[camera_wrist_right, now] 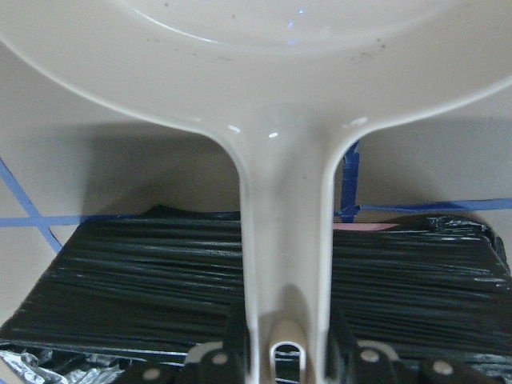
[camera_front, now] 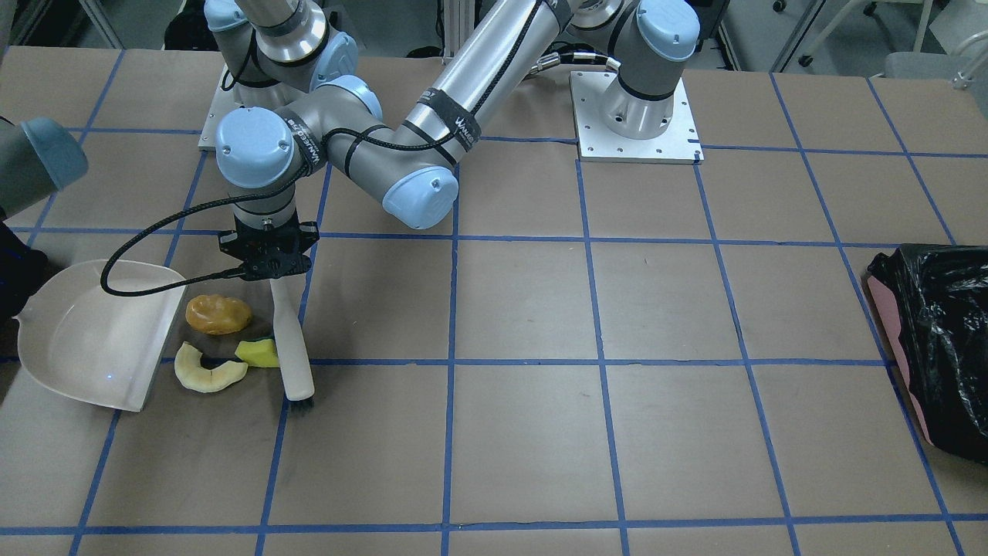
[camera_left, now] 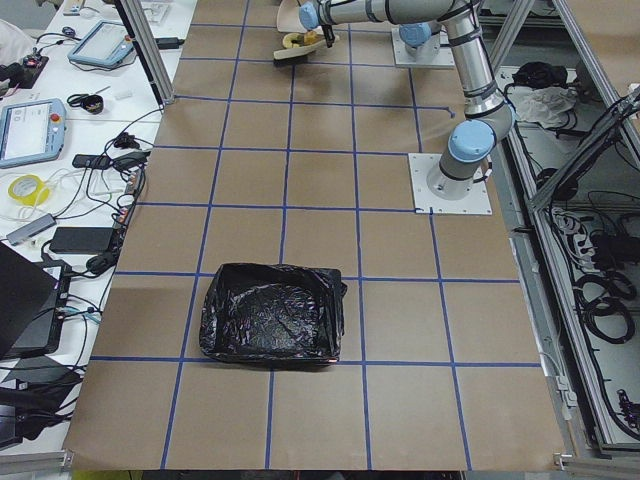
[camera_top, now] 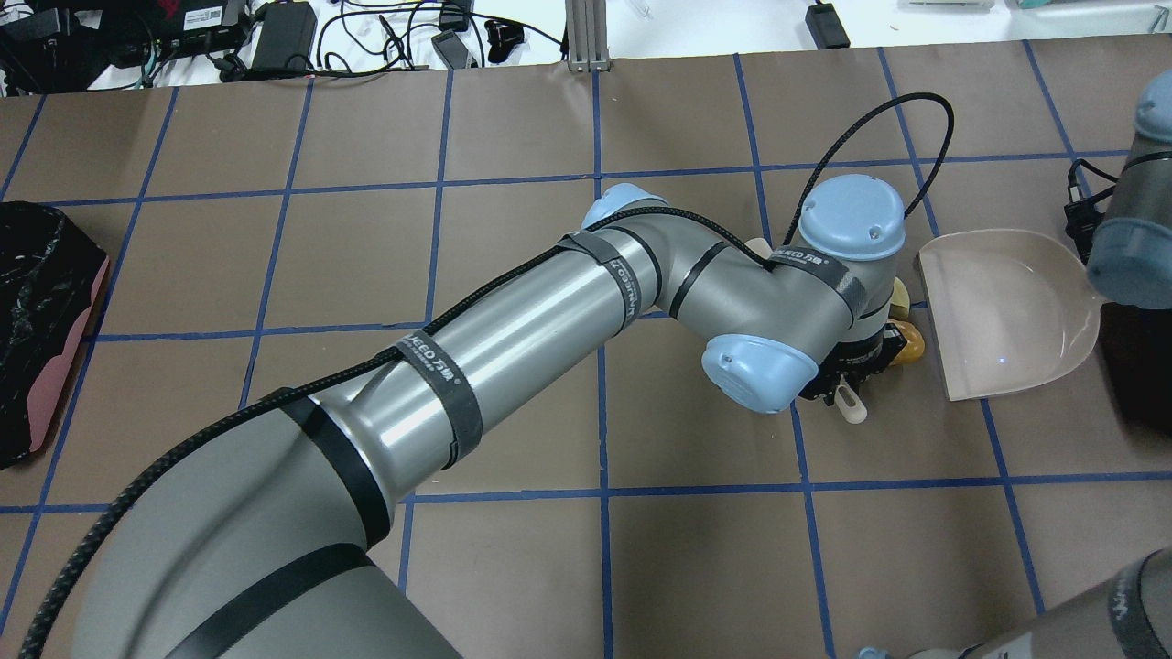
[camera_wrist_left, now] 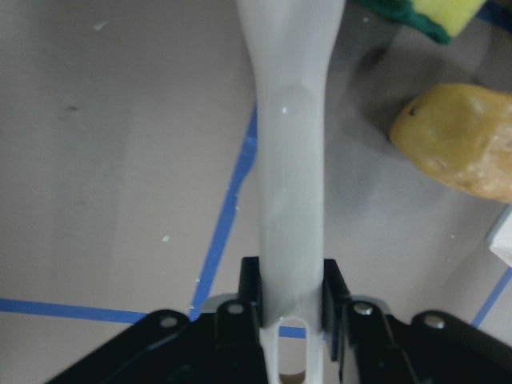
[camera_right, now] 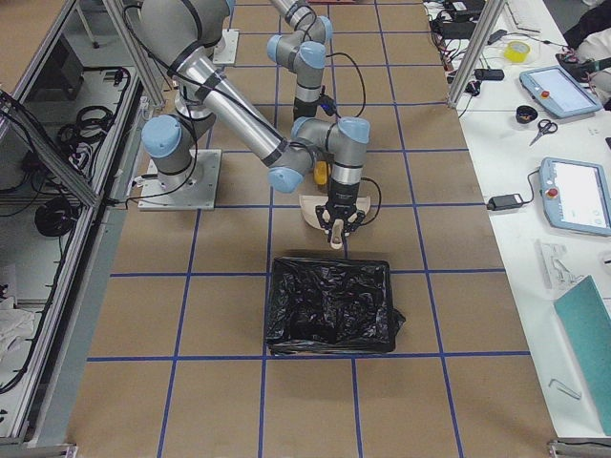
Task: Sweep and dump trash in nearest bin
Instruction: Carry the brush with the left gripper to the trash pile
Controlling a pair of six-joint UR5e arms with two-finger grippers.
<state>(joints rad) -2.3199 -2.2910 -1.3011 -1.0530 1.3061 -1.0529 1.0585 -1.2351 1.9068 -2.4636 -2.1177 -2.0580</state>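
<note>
left gripper [camera_wrist_left: 291, 292]: clamped on brush [camera_front: 292, 340] | right gripper [camera_wrist_right: 280, 336]: clamped on dustpan [camera_front: 77, 340] | lump [camera_front: 218, 314], slice [camera_front: 207, 371], sponge [camera_front: 258, 353]: between brush and dustpan

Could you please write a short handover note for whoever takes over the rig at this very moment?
Left gripper: shut on the white-handled brush, which is set beside the trash.
Right gripper: shut on the handle of the beige plastic dustpan, empty, its mouth facing the trash.
Trash: the orange-brown lump, pale yellow crescent slice and yellow-green sponge wedge lie on the brown table between brush and dustpan.
Done: both tools grasped and lined up.
Left: sweep all three pieces in, then dump them into the black bin next to the dustpan.
</note>
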